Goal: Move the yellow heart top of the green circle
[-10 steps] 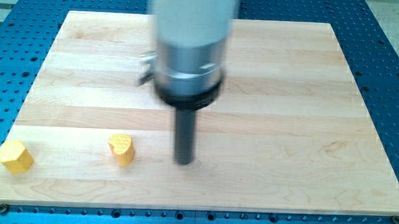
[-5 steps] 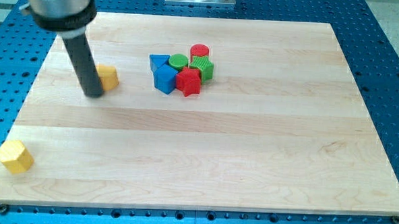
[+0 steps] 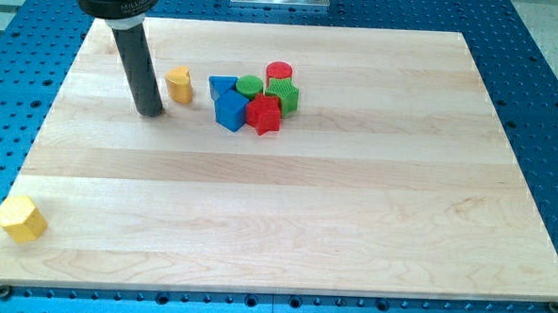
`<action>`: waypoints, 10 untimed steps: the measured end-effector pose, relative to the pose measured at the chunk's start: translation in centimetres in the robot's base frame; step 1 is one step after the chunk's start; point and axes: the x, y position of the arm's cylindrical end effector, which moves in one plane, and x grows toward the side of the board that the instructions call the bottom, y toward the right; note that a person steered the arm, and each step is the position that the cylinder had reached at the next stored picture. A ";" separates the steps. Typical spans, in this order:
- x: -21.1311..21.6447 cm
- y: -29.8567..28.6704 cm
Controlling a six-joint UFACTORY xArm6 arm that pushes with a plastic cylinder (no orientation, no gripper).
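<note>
The yellow heart (image 3: 178, 83) lies on the wooden board (image 3: 286, 204), upper left of centre. My tip (image 3: 150, 111) stands just to its lower left, a small gap apart. The green circle (image 3: 250, 86) sits in a tight cluster to the heart's right, with a blue triangle (image 3: 220, 85) between them.
The cluster also holds a blue block (image 3: 232, 109), a red star-like block (image 3: 264, 114), a red cylinder (image 3: 279, 73) and a green block (image 3: 284, 95). A yellow hexagon (image 3: 20, 218) lies at the board's lower left corner.
The yellow heart has moved up and to the right, closer to the cluster. My tip has moved up along with it and now stands at its lower left.
</note>
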 end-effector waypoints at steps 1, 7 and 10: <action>-5.2 3.0; -11.4 8.1; -9.0 10.7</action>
